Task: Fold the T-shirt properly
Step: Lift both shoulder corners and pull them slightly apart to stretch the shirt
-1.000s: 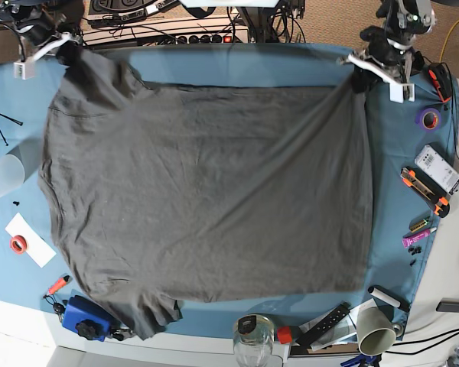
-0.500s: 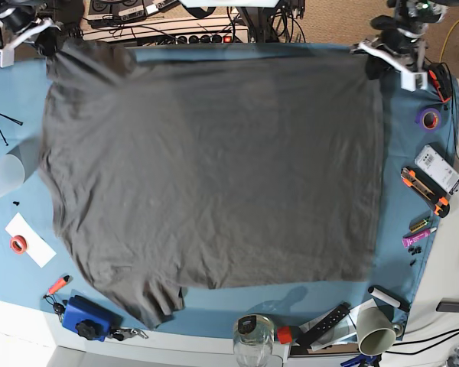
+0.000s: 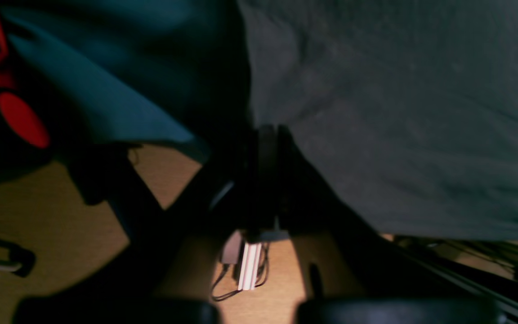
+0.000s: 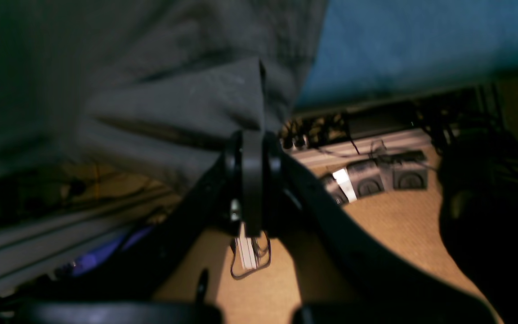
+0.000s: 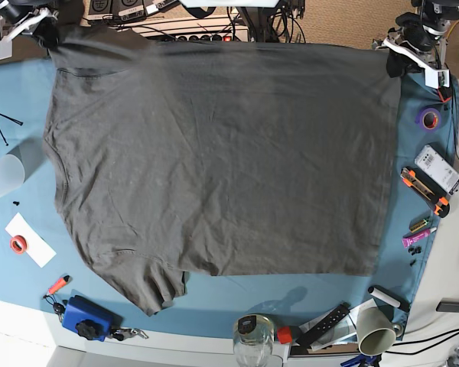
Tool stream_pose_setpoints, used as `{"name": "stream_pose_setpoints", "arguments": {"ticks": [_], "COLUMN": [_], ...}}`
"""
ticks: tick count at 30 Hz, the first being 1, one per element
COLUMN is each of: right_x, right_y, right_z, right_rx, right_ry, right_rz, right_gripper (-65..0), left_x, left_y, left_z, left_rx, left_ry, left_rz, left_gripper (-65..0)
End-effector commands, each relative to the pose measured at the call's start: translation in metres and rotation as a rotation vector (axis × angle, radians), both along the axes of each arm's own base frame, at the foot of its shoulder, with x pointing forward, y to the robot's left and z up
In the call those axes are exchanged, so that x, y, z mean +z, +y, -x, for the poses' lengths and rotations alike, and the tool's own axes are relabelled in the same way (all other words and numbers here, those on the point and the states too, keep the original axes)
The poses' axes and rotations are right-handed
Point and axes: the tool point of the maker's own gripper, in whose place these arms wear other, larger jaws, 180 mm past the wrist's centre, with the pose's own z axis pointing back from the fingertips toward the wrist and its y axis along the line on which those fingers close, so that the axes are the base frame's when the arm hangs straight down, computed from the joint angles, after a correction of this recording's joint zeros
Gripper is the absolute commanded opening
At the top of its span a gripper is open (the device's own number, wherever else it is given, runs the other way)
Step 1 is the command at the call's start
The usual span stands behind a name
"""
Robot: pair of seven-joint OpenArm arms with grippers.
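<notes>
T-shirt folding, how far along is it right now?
Done: the T-shirt is spread open over the blue table cloth, no fold made. In hand: the left gripper and right gripper are each shut on a far corner, with that far edge beyond the table's back. Left: every fold, sleeves and body.

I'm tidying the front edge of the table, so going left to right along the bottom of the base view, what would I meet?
Orange marker → blue box → T-shirt sleeve → glass jar → black remote → paper cup.
</notes>
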Motion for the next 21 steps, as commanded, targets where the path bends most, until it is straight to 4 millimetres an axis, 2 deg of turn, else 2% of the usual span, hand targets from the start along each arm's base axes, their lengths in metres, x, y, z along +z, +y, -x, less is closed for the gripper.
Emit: {"name": "stream_pose_setpoints", "arguments": {"ticks": [1, 9, 16, 21], "right_x": [0.01, 0.016, 0.02, 0.022], "right_y": [-0.005, -0.005, -0.005, -0.008], "right_z": [-0.006, -0.03, -0.043, -0.054], "right_rx": [0.005, 0.005, 0.004, 0.003], "right_ry": [-0.034, -0.106, -0.151, -0.174], "right_rz": [0.021, 0.024, 0.025, 0.047], "right_gripper": [-65.0, -65.0, -65.0, -65.0], "left_x": [0.009, 0.026, 0.026, 0.029], "left_y": [0.002, -0.002, 0.004, 0.011], "left_z": [-0.003, -0.013, -0.014, -0.023], "left_rx": [-0.006, -0.038, 0.001, -0.007], "left_ry": [-0.03, -0.074, -0.068, -0.088], "left_rz": [-0.011, -0.047, -0.056, -0.103], "left_gripper": [-65.0, -65.0, -65.0, -65.0]}}
